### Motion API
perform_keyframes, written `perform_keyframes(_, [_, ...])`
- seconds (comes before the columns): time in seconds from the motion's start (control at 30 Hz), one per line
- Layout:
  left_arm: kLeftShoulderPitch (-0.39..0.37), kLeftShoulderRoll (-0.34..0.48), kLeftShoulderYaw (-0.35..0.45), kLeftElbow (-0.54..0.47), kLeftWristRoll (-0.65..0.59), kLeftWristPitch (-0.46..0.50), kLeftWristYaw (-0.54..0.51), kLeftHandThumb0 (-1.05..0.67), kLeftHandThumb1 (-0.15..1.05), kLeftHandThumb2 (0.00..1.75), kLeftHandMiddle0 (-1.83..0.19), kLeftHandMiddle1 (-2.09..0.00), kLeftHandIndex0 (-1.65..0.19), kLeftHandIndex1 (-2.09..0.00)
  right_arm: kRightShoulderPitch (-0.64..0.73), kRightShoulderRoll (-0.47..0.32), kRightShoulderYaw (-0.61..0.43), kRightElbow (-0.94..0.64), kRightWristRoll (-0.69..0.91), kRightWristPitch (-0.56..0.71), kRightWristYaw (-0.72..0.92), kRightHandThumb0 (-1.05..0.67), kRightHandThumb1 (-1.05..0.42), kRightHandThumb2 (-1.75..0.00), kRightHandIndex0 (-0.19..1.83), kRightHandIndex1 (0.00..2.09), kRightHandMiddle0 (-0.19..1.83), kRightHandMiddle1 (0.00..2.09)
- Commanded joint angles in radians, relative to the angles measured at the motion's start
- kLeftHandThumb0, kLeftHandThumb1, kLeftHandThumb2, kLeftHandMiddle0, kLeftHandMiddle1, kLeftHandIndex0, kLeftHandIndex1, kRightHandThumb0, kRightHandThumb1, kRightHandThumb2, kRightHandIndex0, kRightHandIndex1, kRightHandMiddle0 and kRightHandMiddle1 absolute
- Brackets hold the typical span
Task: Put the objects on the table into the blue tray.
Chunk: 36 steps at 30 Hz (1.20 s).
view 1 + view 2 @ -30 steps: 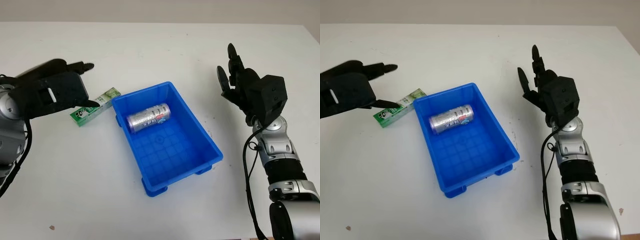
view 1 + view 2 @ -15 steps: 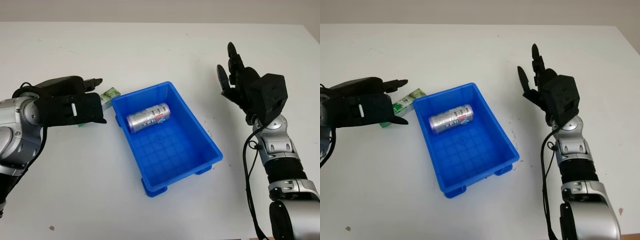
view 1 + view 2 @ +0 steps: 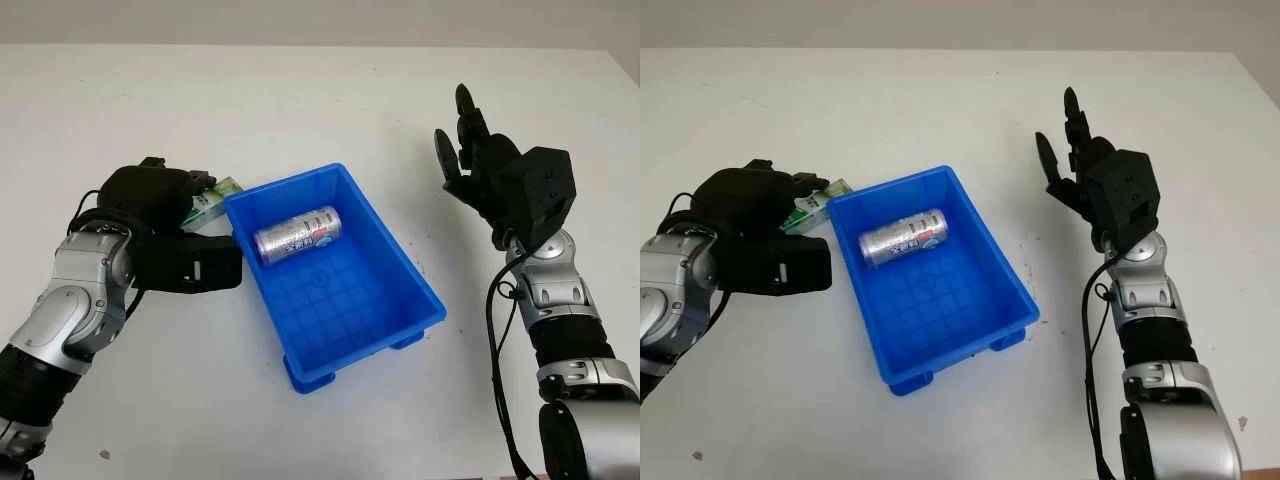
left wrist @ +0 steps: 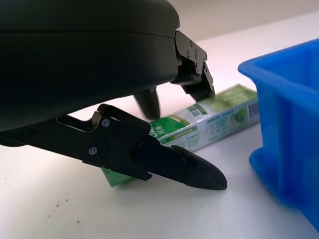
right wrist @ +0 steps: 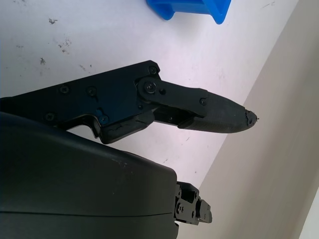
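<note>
A blue tray (image 3: 290, 182) stands mid-table with a silver can (image 3: 297, 235) lying inside near its far end. Just left of the tray lies a green box (image 3: 212, 200), mostly hidden under my left hand (image 3: 190, 230). In the left wrist view the green box (image 4: 214, 119) lies on the table between the thumb (image 4: 184, 167) on one side and the fingers (image 4: 194, 74) on the other, and the hand is open. My right hand (image 3: 452, 120) is held up, open, to the right of the tray and holds nothing.
The white table (image 3: 300, 90) stretches to a far edge at the top. A small dark speck (image 3: 103, 456) lies near the front left. The tray's corner (image 5: 189, 7) appears beyond the right hand's finger (image 5: 199, 107).
My left hand has swung toward the tray and come down over the green box, covering most of it. The right arm, tray and can have not moved.
</note>
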Motion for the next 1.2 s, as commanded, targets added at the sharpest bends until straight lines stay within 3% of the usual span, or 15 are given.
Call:
perform_keyframes(0.0, [0.022,-0.015,-0.005,0.029,0.019,-0.01,0.03,-0.3,1.05,0.15,-0.43,-2.09,-0.13,-1.01,0.004,-0.002,-0.007,-0.005,0.007,0.0,0.004,-0.76,-1.05,-0.65,-0.19,0.0,-0.19,0.01])
perform_keyframes(0.03, [0.027,-0.022,0.002,0.038,0.02,-0.021,0.064,-0.29,1.05,0.19,-0.5,-2.09,-0.11,-1.27,0.005,-0.002,-0.008,-0.005,0.01,0.002,0.006,-0.76,-1.05,-0.65,-0.19,0.0,-0.19,0.0])
perform_keyframes(0.07, [0.03,-0.028,0.007,0.046,0.02,-0.03,0.089,-0.28,1.05,0.22,-0.53,-2.09,-0.03,-1.67,0.005,-0.002,-0.009,-0.004,0.012,0.003,0.007,-0.75,-1.05,-0.65,-0.19,0.0,-0.19,0.0])
perform_keyframes(0.13, [0.035,-0.032,0.015,0.06,0.02,-0.05,0.139,-0.29,1.05,0.25,-0.56,-2.09,0.0,-2.01,0.006,-0.001,-0.011,-0.002,0.016,0.003,0.01,-0.74,-1.05,-0.65,-0.19,0.0,-0.19,0.01])
perform_keyframes(0.17, [0.036,-0.032,0.019,0.064,0.018,-0.06,0.156,-0.3,1.05,0.26,-0.56,-2.09,-0.04,-2.05,0.006,-0.001,-0.011,0.001,0.017,0.0,0.011,-0.74,-1.05,-0.65,-0.19,0.0,-0.19,0.01])
perform_keyframes(0.3, [0.04,-0.033,0.034,0.073,0.004,-0.09,0.187,-0.33,1.05,0.28,-0.54,-2.09,-0.1,-2.09,0.006,-0.001,-0.009,0.0,0.015,0.001,0.008,-0.73,-1.05,-0.65,-0.19,0.01,-0.18,0.03])
perform_keyframes(0.7, [0.003,-0.025,0.082,0.076,-0.019,-0.083,0.165,-0.3,1.05,0.26,-0.43,-2.09,-0.01,-2.09,0.004,-0.003,-0.01,0.009,0.018,-0.007,0.016,-0.74,-1.05,-0.65,-0.19,0.0,-0.19,0.04])
perform_keyframes(1.03, [-0.095,0.016,0.177,0.123,-0.04,-0.112,0.227,-0.32,1.05,0.21,-0.52,-2.09,-0.15,-2.09,0.006,0.002,-0.013,0.007,0.023,-0.005,0.013,-0.74,-1.05,-0.65,-0.19,0.02,-0.19,0.05])
perform_keyframes(1.17, [-0.135,0.03,0.221,0.104,-0.044,-0.092,0.233,-0.32,1.05,0.18,-0.64,-2.09,-0.24,-1.92,0.012,0.003,-0.014,0.005,0.029,-0.012,0.016,-0.75,-1.05,-0.64,-0.19,0.01,-0.19,0.05])
